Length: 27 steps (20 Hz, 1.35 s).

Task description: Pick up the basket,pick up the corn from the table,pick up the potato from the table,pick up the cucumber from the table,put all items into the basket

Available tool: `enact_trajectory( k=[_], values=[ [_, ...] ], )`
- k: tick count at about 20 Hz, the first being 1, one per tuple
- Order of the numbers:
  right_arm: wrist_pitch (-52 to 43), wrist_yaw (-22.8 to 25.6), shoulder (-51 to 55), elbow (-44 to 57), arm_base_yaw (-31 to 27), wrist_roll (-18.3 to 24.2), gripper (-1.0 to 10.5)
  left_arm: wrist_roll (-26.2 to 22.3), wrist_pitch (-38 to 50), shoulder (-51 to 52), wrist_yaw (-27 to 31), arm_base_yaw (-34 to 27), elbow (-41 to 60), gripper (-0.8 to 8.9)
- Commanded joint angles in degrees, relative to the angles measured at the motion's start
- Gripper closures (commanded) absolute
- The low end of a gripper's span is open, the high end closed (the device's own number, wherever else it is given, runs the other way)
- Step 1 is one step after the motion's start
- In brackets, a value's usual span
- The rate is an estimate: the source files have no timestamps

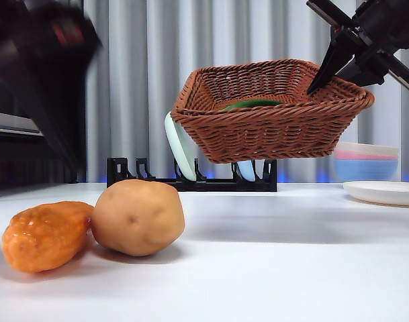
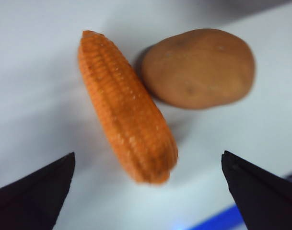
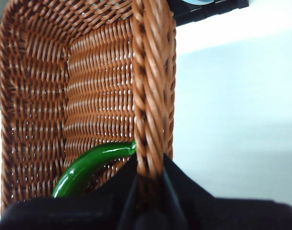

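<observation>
My right gripper (image 1: 325, 70) is shut on the rim of the brown wicker basket (image 1: 271, 114) and holds it tilted in the air above the table. The right wrist view shows its jaws pinching the braided rim (image 3: 150, 124). The dark green cucumber (image 3: 90, 167) lies inside the basket and its top shows over the rim (image 1: 251, 104). The orange corn (image 1: 46, 235) and the tan potato (image 1: 138, 216) lie side by side, touching, on the white table (image 1: 291, 268) at the front left. My left gripper (image 2: 148, 182) is open, above the corn (image 2: 126, 105), with the potato (image 2: 198, 67) beyond it.
A black dish rack (image 1: 191, 176) with a pale green plate (image 1: 179, 147) stands behind the basket. Stacked coloured bowls (image 1: 365, 161) and a white plate (image 1: 385, 192) sit at the far right. A blurred dark arm (image 1: 43, 60) fills the upper left.
</observation>
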<state>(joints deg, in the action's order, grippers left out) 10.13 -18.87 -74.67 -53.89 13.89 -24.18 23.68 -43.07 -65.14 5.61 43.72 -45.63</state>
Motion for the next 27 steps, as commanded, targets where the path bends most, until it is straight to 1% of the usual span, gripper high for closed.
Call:
enact_trajectory(
  k=[1,7,8,9,10,11,13,15,16,18,21,22,23,25,27],
  values=[
    [-1.42,-0.33,0.0,-0.66,-0.02,-0.13,9.6,0.33,4.48,-3.87,0.31,-1.51,0.83,2.79],
    [-1.42,-0.35,0.0,-0.66,-0.02,-0.13,9.6,-1.55,8.37,-15.34,0.46,-4.13,0.83,2.89],
    [-1.42,-0.35,0.0,-0.66,-0.02,-0.13,9.6,-2.34,9.4,-16.52,1.18,-4.44,0.83,3.76],
    [-1.4,-0.37,0.0,-0.66,-0.02,-0.13,9.6,-2.99,10.01,-17.0,2.45,-4.5,0.83,5.15],
    [-1.38,-0.35,0.0,-0.66,-0.02,-0.13,9.6,-4.5,10.67,-17.09,4.22,-4.5,0.83,7.33],
    [-1.38,-0.35,0.0,-0.66,-0.02,-0.15,9.6,-5.55,11.26,-17.05,5.09,-4.5,0.83,8.31],
    [-1.36,-0.35,0.0,-0.66,-0.02,-0.15,9.6,-5.99,12.59,-16.68,6.43,-5.35,0.83,8.21],
    [-1.36,-0.35,0.0,-0.66,0.0,-0.15,9.6,-6.38,13.9,-16.24,6.29,-6.69,0.83,8.21],
    [-1.33,-0.35,0.0,-0.66,0.0,-0.15,9.6,-7.34,13.81,-15.8,6.36,-7.21,0.83,8.21],
    [-1.31,-0.35,0.0,-0.66,0.0,-0.15,9.6,-7.48,12.41,-14.19,6.36,-8.22,0.81,8.21],
    [-1.11,-0.35,0.0,-0.66,0.0,-0.17,9.6,-7.39,9.68,-6.08,5.88,-8.44,0.55,8.21],
    [-1.07,-0.35,0.0,-0.66,0.04,-0.15,9.6,-7.04,9.44,-1.88,4.04,-8.31,0.11,8.21],
    [-1.07,-0.33,0.0,-0.66,0.07,-0.17,9.6,-5.38,9.66,2.89,0.9,-8.07,-0.9,8.21],
    [-1.07,-0.33,0.0,-0.66,0.15,-0.17,9.6,-2.71,12.59,10.16,-4.76,-7.28,-3.82,8.21],
    [-1.07,-0.31,0.0,-0.66,0.48,-0.2,9.6,-2.25,16.24,13.16,-5.99,-6.05,-8.17,8.21]
  ],
)
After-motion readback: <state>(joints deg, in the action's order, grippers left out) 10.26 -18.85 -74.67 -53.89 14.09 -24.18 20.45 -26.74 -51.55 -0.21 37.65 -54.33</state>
